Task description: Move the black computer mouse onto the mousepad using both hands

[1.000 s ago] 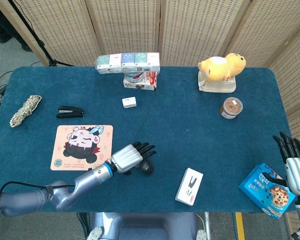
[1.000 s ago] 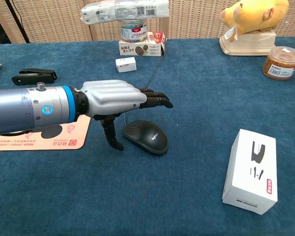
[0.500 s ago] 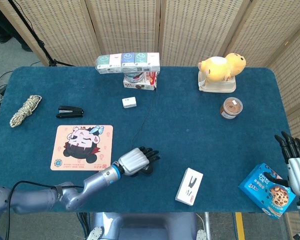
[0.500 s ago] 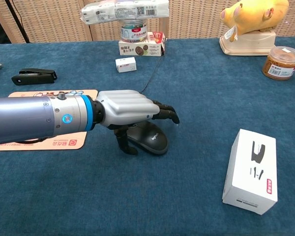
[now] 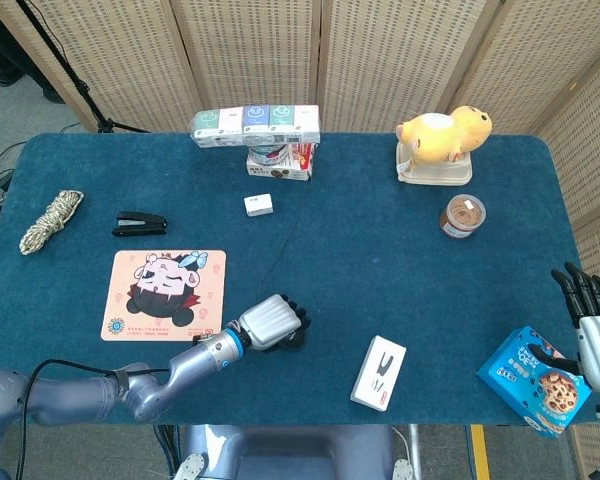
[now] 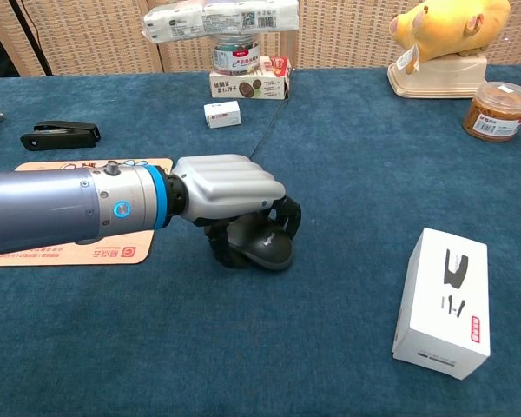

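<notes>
left hand clamped on black mouse, mousepad beside, white box apart; right hand spread

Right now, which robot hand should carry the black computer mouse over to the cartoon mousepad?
Left. The left robot hand is curled over the black computer mouse, beside the cartoon-printed mousepad. The right robot hand hangs off the table's right edge by the blue cookie box.

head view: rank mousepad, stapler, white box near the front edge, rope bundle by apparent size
1. mousepad
2. white box
3. rope bundle and stapler look about alike; not ranking them.
</notes>
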Motion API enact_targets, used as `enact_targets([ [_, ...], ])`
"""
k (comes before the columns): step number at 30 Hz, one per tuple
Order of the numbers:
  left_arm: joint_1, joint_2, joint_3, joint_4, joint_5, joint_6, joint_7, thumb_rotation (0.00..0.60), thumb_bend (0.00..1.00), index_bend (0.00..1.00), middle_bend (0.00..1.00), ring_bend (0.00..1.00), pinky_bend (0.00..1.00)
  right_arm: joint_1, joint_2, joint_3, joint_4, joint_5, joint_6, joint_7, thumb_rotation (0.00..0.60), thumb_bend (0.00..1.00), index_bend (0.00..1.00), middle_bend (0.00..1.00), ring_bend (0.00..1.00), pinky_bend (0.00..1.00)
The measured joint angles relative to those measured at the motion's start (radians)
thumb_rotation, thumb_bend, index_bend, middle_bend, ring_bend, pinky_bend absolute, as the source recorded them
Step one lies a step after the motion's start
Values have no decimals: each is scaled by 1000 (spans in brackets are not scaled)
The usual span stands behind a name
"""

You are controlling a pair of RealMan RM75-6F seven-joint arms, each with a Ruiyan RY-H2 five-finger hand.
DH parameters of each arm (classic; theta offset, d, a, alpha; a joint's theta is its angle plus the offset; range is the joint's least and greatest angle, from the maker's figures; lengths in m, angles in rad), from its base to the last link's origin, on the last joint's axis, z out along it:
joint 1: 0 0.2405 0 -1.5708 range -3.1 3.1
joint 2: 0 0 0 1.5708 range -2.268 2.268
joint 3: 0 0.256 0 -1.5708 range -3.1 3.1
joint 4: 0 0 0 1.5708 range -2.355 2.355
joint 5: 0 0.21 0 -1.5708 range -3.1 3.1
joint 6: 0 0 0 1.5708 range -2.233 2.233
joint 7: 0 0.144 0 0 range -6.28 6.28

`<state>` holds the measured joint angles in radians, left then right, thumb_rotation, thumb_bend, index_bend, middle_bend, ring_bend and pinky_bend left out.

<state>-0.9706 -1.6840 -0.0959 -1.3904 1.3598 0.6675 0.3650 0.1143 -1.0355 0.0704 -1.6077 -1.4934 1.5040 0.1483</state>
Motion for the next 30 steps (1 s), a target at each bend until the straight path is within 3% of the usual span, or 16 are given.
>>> enact_targets([
  [6, 9, 63, 49, 3, 137, 62, -93, 600, 312, 485, 420, 381, 424, -4, -2, 2, -5, 1, -2, -14, 600, 0, 0, 0, 0, 0],
  [14, 33, 169, 187, 135, 432, 305, -359, 600, 306, 499, 431, 388, 438, -4, -12, 5, -10, 11, -16, -54, 600, 0, 0, 0, 0, 0],
  [22, 85, 181, 338, 494, 629, 602, -604, 600, 295, 523, 453, 403, 465, -1, -30, 17, -8, 46, -32, -111, 600, 0, 0, 0, 0, 0],
  [30, 159, 116, 421, 914, 704, 794, -806, 600, 292, 529, 466, 413, 477, 4, -42, 24, -10, 60, -46, -156, 600, 0, 0, 0, 0, 0],
])
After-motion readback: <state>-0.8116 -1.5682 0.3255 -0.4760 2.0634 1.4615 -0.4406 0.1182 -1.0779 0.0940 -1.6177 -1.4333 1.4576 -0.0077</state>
